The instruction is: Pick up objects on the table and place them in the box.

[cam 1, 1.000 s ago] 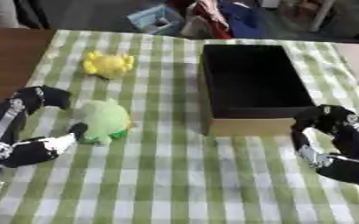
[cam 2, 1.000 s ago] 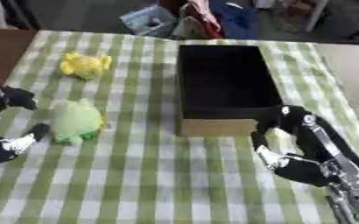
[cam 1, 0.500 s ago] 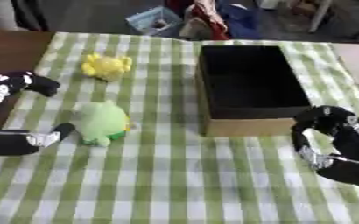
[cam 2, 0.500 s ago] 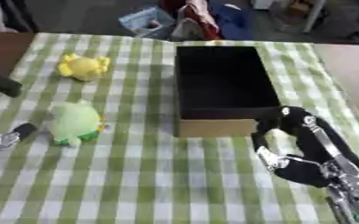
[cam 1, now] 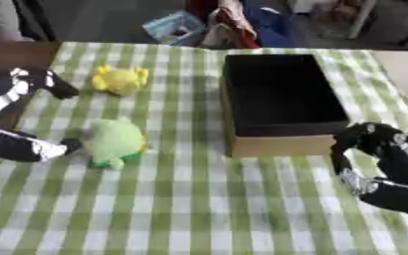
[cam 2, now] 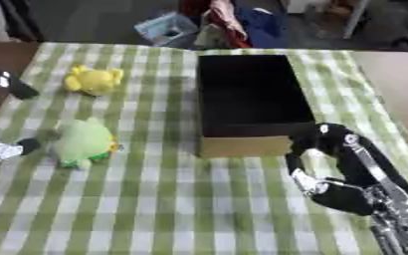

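Observation:
A green plush toy (cam 1: 116,142) lies on the checked cloth at the left. A yellow plush toy (cam 1: 120,79) sits farther back. A dark open cardboard box (cam 1: 277,145) stands right of centre, and I see nothing inside it. My left hand (cam 1: 16,145) is open and spread wide just left of the green toy. Its thumb tip is close to the toy and its fingers (cam 1: 38,80) reach up toward the yellow one. It holds nothing. My right hand (cam 2: 347,172) rests open, with relaxed curved fingers, at the box's near right corner.
The green-and-white checked cloth (cam 1: 199,199) covers the table, with bare brown wood (cam 1: 7,52) at the far left corner. Clothes and a blue-white item (cam 1: 177,27) lie beyond the far edge.
My left hand has drawn back to the left from the green toy and spread wider, fingers now farther up the table. The toys, box and right hand have stayed put.

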